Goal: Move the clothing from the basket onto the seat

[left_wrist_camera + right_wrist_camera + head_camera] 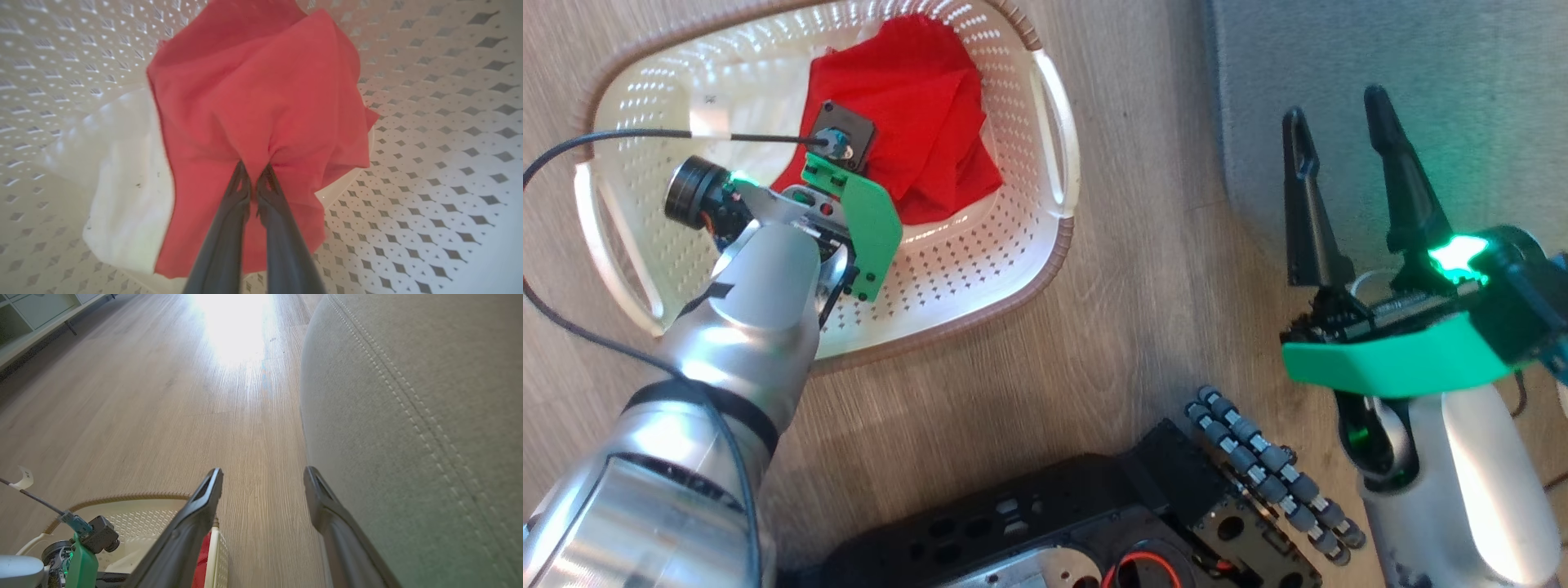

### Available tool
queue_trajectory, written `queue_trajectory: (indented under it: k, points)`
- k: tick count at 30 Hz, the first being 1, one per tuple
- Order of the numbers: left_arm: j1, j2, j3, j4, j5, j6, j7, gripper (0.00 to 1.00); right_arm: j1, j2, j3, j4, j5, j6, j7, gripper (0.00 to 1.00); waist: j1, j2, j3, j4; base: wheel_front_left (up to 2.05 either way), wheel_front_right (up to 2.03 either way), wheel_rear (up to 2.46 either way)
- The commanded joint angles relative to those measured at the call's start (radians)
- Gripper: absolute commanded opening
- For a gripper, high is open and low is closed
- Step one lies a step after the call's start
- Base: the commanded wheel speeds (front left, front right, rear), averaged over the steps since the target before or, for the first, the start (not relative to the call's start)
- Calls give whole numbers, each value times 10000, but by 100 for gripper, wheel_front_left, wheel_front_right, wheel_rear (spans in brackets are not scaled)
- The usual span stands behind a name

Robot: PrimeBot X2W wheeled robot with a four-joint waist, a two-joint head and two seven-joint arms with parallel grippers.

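The clothing (923, 122) is a bright red bundle lying in the far right part of the cream basket (980, 269). My left gripper (254, 171) reaches down into the basket and is shut on a pinched fold of the red clothing (265, 90); a white panel (122, 183) spreads beside the red fabric. In the head view the left wrist covers its fingers. My right gripper (1335, 110) stands open and holds nothing, its fingertips at the edge of the grey seat (1421, 49). The right wrist view shows the seat (408, 396) with its pale double stitching just right of the right gripper (263, 473).
The basket stands on a wooden floor (1143, 286), with a strip of floor between it and the seat. My black base with its roller wheel (1258, 465) is at the bottom. A black cable (605, 139) crosses the basket's left side. Pale furniture (36, 314) stands far off.
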Motion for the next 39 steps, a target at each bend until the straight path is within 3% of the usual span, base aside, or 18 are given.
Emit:
queue_trajectory:
  k: [1,7,19,30,39]
  points:
    - [541,178,191,-95,-144,-4,-101,0,225,16,264,-105,124,25,-93,100,0,0,-268,-131,0,0,0]
    - [1055,299,615,-93,-688,-29,-487,0,-438,16,458,673,625,25,-93,100,0,0,-1076,-320,0,0,0]
    - [2934,157,716,-577,-1008,-18,-1740,0,-636,16,721,2451,393,25,-93,100,0,0,-4412,350,0,0,0]
    - [5236,406,2259,-5003,-642,539,-1754,0,295,16,378,3461,-34,25,-93,100,0,0,-7126,1256,0,0,0]
    - [6923,236,4024,-8522,161,494,-1755,0,1161,16,352,4030,-277,25,-93,100,0,0,-8862,1846,0,0,0]
